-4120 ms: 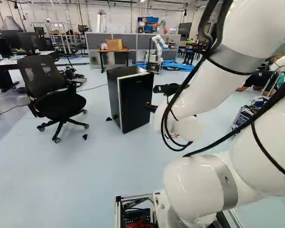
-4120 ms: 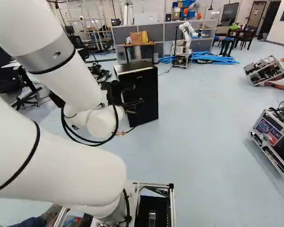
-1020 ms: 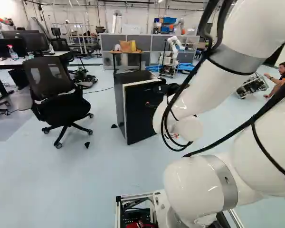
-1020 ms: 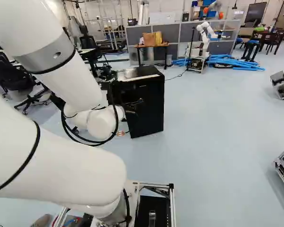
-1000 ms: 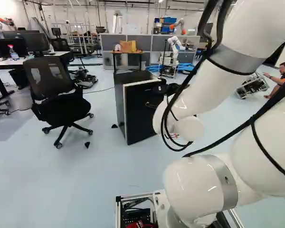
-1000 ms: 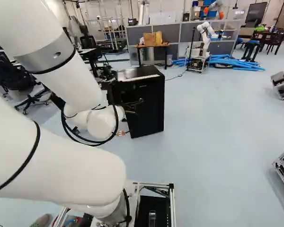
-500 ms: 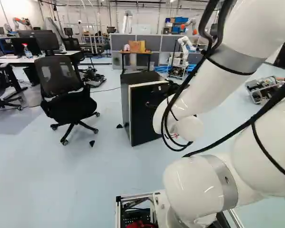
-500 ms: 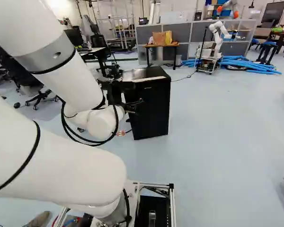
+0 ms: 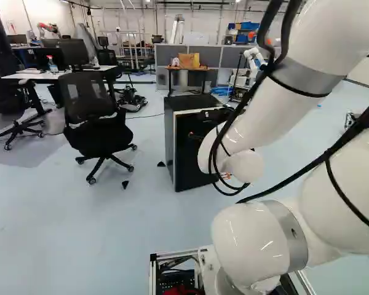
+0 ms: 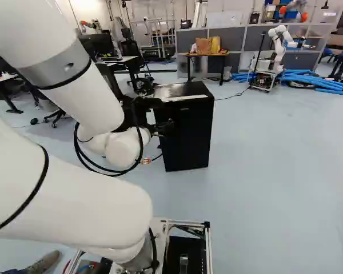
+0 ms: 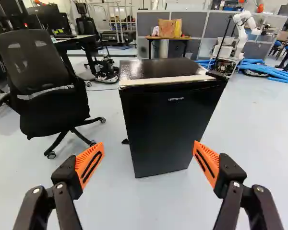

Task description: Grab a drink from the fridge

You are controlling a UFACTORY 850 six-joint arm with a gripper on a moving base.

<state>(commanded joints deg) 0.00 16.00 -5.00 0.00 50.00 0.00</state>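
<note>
With the gripper [image 11: 149,145] wide apart and the closed fridge [image 11: 168,122] standing on the floor ahead of it, too much turn or forward drive from the base could make a finger bump the door or miss its edge. Since the earlier frame the base has moved, apparently turning left, while the arm [image 9: 255,117] holds its pose.

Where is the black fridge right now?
The black fridge stands on the floor ahead of the open gripper in the wrist view; in the left base view it is right of the office chair.
</note>
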